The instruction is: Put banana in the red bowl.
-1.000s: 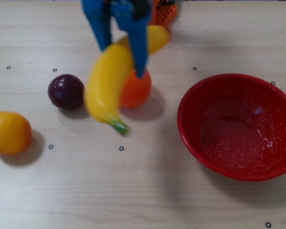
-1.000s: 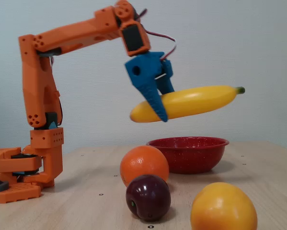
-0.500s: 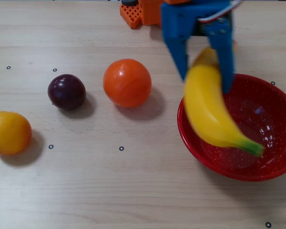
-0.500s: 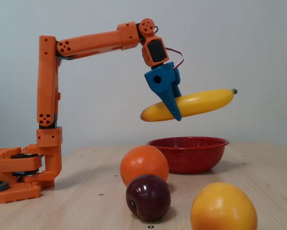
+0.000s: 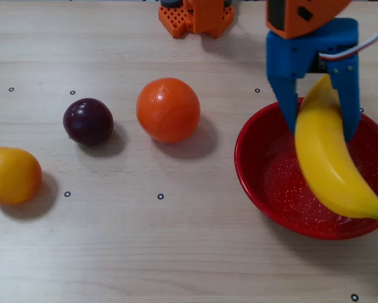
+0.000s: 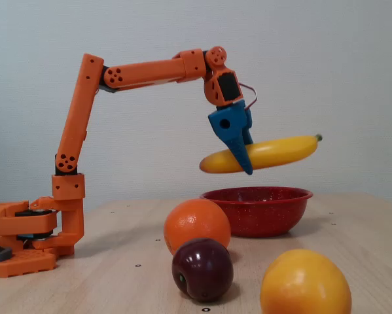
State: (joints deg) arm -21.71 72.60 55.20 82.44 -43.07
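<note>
My blue gripper [image 5: 321, 129] is shut on the yellow banana [image 5: 330, 161] and holds it in the air above the red bowl [image 5: 252, 158]. In the fixed view the banana [image 6: 274, 152] lies nearly level, green stem to the right, clearly above the red speckled bowl [image 6: 256, 208], with the gripper [image 6: 246, 165] clamped near its middle. The bowl stands on the table at the right in the overhead view and is empty.
An orange ball [image 5: 168, 109], a dark purple plum [image 5: 88, 121] and a round yellow-orange fruit [image 5: 11, 175] lie in a line left of the bowl. The orange arm base [image 5: 196, 16] stands at the table's far edge. In the fixed view the fruits [image 6: 202, 267] sit in front of the bowl.
</note>
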